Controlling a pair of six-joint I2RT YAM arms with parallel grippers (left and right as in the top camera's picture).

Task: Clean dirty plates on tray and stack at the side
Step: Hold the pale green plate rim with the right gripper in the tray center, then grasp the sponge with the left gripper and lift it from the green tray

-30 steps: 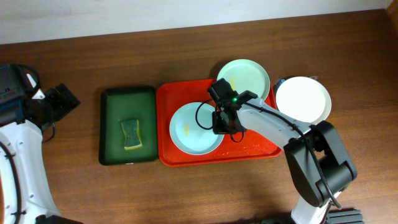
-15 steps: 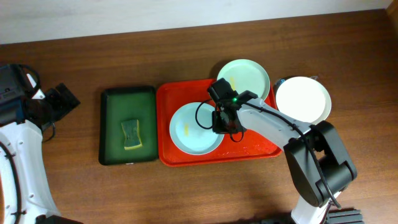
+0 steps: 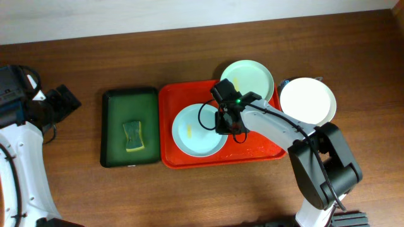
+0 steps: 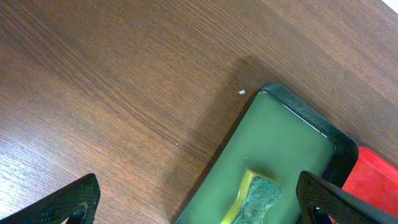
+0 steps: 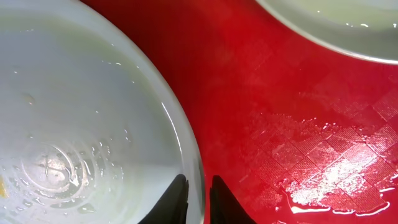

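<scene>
The red-orange tray [image 3: 259, 149] holds a pale mint plate [image 3: 192, 132] with a small yellow smear. A second mint plate [image 3: 247, 79] rests over the tray's far right corner. The white plate [image 3: 307, 101] lies on the table to the right of the tray. My right gripper [image 3: 225, 128] is slightly open around the right rim of the plate in the tray. The right wrist view shows its fingers [image 5: 198, 202] astride that rim, one on each side, with the wet plate [image 5: 81, 124] on the left and the tray [image 5: 280, 112] on the right. My left gripper [image 4: 202, 208] is open and empty, far left.
A dark green tray [image 3: 113, 126] left of the red tray holds a yellow-green sponge [image 3: 133, 136], which also shows in the left wrist view [image 4: 258, 196]. Water films the red tray's floor [image 5: 329, 180]. The left arm [image 3: 25, 145] sits at the table's left edge.
</scene>
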